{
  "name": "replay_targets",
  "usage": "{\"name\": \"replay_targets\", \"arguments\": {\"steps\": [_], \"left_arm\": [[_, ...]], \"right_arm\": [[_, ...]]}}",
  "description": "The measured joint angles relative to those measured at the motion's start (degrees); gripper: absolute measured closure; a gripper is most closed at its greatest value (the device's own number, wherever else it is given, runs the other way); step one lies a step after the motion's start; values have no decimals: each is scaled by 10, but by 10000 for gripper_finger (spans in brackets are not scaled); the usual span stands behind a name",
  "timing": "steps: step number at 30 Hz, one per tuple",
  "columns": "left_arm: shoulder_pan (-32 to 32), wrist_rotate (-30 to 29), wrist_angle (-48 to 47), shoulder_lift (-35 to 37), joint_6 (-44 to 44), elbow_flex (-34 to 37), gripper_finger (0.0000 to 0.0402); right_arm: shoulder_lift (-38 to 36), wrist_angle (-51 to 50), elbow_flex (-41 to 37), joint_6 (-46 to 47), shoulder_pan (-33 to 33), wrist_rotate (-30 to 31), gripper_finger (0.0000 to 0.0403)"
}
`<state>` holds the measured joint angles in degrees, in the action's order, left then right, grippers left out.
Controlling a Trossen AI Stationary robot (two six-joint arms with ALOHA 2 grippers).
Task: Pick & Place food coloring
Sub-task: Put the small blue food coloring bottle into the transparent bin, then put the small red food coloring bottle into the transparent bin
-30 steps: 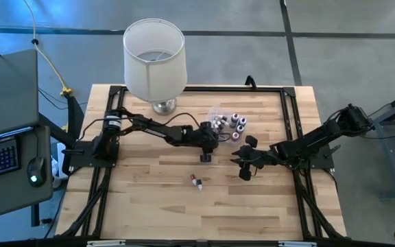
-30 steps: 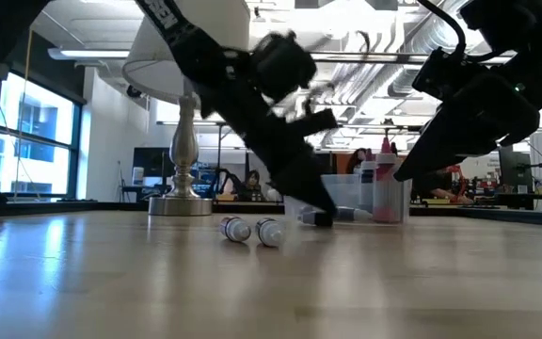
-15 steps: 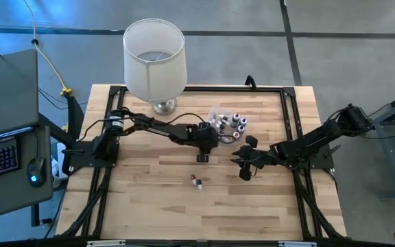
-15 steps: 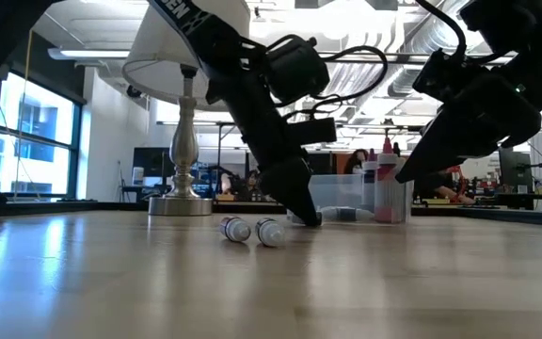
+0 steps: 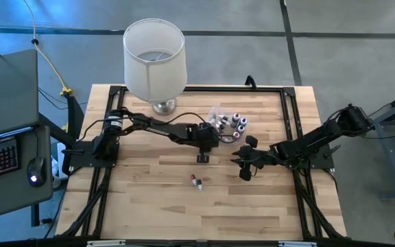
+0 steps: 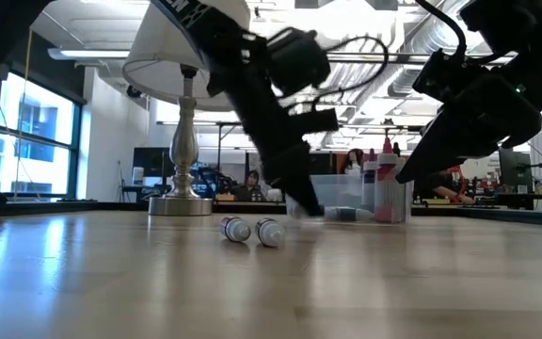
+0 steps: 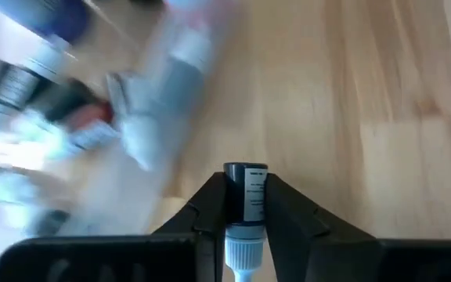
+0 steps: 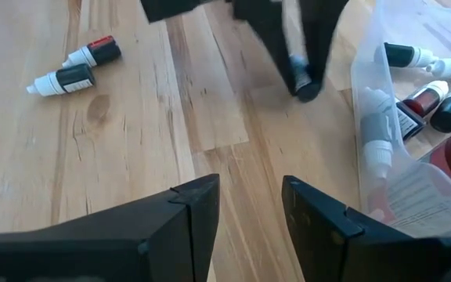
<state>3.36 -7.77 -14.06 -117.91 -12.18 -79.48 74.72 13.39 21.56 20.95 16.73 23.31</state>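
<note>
Several food coloring bottles (image 5: 233,123) with white caps lie in a clear tub (image 5: 214,112) at the table's middle back. Two more bottles (image 5: 197,182) lie on their sides on the wood, also seen as bottles (image 8: 75,66) in the right wrist view. My left gripper (image 5: 202,158) stands between the tub and that pair, shut on one small dark-bodied bottle (image 7: 246,192). My right gripper (image 5: 242,159) hovers open just right of it, above bare wood, its fingers (image 8: 198,207) holding nothing. My left gripper pinches the little bottle's body (image 7: 247,182) between its two fingers, one on each side. The bottle lies along the fingers, its white cap (image 7: 241,254) toward the wrist. The fingers slant down at the table. Whether the bottle's base is clear of the wood, I cannot tell.
A lamp (image 5: 154,58) with a white shade stands on its metal base at the table's far left. The tub's wall (image 8: 362,86) rises close beside both grippers. Bare wood stretches along the table's near side. A keyboard and mouse sit off the table's left.
My left gripper has shifted slightly toward the table's left edge and has taken hold of the small bottle. It now shows blurred, in motion. The two loose bottles and my right gripper have kept still.
</note>
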Motion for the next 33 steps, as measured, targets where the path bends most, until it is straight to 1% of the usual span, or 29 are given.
{"name": "replay_targets", "arguments": {"steps": [6, 10, 13, 15, 17, 19, 21, 26, 28, 30, 33], "left_arm": [[0, -45, -25, 23, -3, -58, 333], [6, -93, -30, 24, -12, -101, 333], [24, -81, -25, 18, -15, -119, 333], [38, -61, -27, 6, -10, -120, 332], [48, -54, -44, -8, 4, -116, 332], [55, -52, -33, -20, 5, -118, 327], [58, -47, -43, -24, 5, -118, 313], [56, -47, -40, -24, -1, -118, 251], [51, -50, -48, -23, -5, -118, 235], [45, -61, -100, -7, 2, -127, 230], [38, -62, -219, 23, 16, -180, 232]], "right_arm": [[0, 0, 0, 0, 0, 0, 269], [0, -3, 0, 0, 0, 1, 269], [0, -3, 0, 0, 0, 1, 269], [0, -3, 0, 0, 0, 1, 269], [0, -3, 0, 0, 0, 1, 269], [0, -4, 0, 0, 0, 1, 269], [0, -3, 0, 0, 0, 1, 269], [0, -4, 0, 0, 0, 1, 269], [0, -4, 0, 0, 0, 1, 269], [0, -4, 0, 0, 0, 1, 269], [0, -3, 0, 0, 0, 1, 269]]}}
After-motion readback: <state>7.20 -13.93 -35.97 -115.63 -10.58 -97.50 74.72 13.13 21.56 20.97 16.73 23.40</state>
